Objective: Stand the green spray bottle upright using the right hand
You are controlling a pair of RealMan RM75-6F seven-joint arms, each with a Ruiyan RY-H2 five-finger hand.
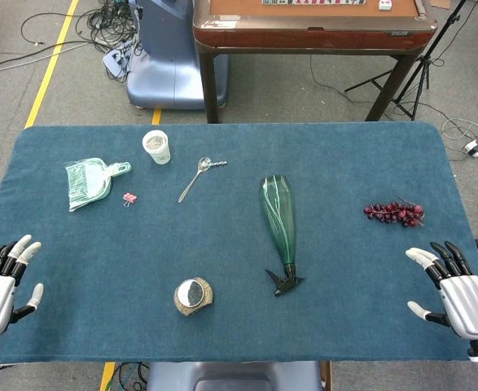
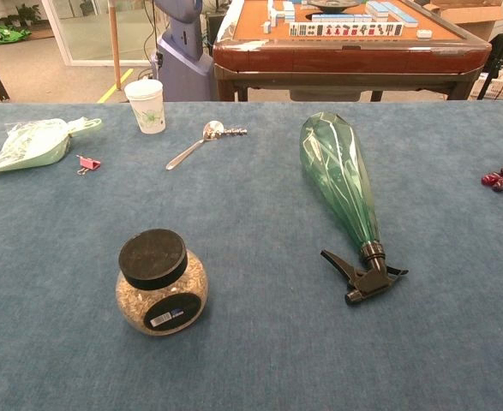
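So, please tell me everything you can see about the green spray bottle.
The green spray bottle lies on its side on the blue table cloth, near the middle. Its body looks like clear green plastic, wide at the far end and narrowing toward the black trigger head, which points toward the robot. It looks empty. Nothing touches it but the cloth; both hands are apart from it.

On the table I counted one green spray bottle, one lidded jar, one paper cup, one spoon, one green dustpan, one pink binder clip and one bunch of grapes.
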